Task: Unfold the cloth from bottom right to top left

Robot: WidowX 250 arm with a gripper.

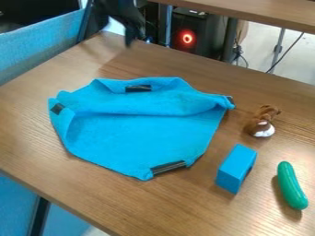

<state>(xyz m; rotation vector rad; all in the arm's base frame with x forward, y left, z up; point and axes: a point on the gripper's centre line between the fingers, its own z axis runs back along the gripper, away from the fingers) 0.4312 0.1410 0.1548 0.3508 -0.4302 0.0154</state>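
A bright blue cloth [138, 133] lies on the wooden table, left of centre. Its upper part is folded over in a thick band, and its left and right corners are bunched. Black patches show at the top, left, right and bottom edges. The black gripper [129, 34] hangs at the top of the view, above the table's far edge, up and away from the cloth and not touching it.
On the right of the table [117, 203] are a brown and white plush toy [263, 122], a blue block [236, 168] and a green cucumber [291, 185]. A blue partition [40, 44] borders the left, and another wooden surface [265, 11] spans the top right.
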